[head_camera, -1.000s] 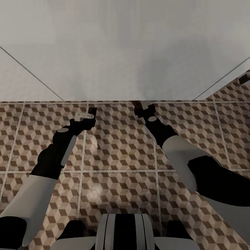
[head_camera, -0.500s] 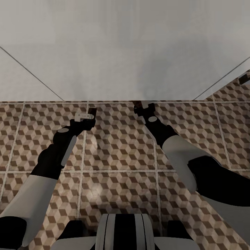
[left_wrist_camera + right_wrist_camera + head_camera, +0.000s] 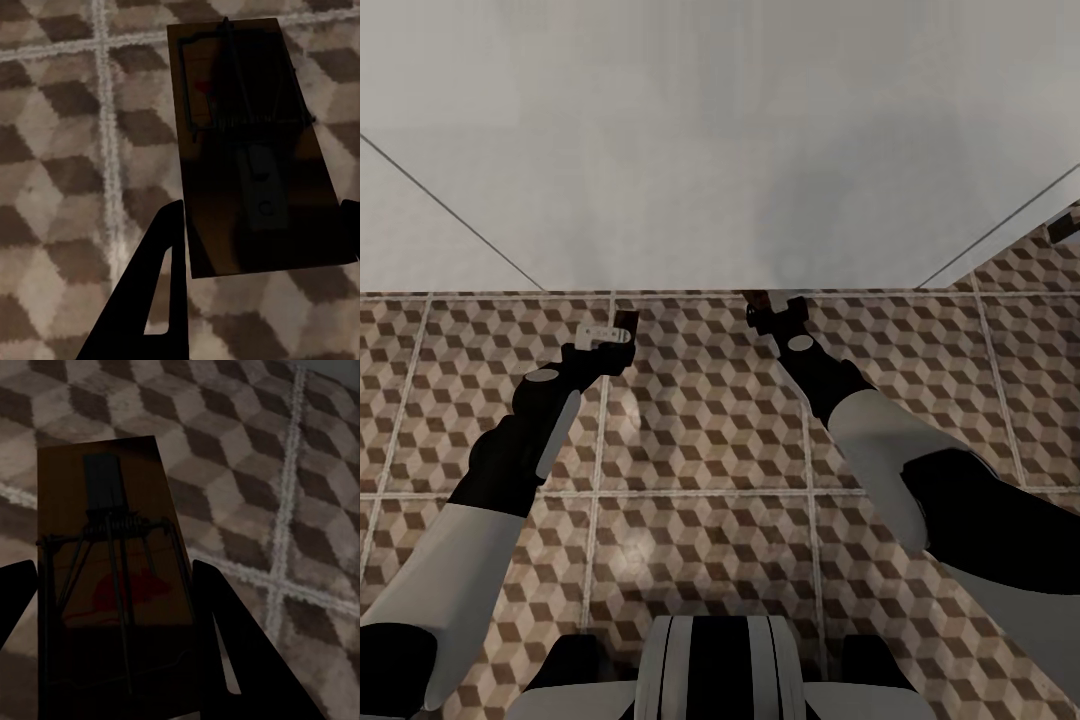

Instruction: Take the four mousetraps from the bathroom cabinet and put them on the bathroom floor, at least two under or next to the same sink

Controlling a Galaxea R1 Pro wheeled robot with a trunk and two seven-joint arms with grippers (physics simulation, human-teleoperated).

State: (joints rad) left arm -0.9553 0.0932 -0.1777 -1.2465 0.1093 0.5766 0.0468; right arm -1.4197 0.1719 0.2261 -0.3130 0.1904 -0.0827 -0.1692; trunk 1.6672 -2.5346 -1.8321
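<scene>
A bathroom floor (image 3: pixel 700 440) of tiles printed with brown, beige and white cubes meets a plain pale unit (image 3: pixel 720 140). In the left wrist view, the left gripper (image 3: pixel 262 247) has its dark fingers (image 3: pixel 154 285) closed on either side of a brown mousetrap (image 3: pixel 247 142), wire and red mark facing the camera. The right gripper (image 3: pixel 112 615) likewise clamps a second mousetrap (image 3: pixel 112 577) above the tiles. From the head, both arms reach forward, grippers (image 3: pixel 610 335) (image 3: pixel 775 315) low near the unit's foot.
</scene>
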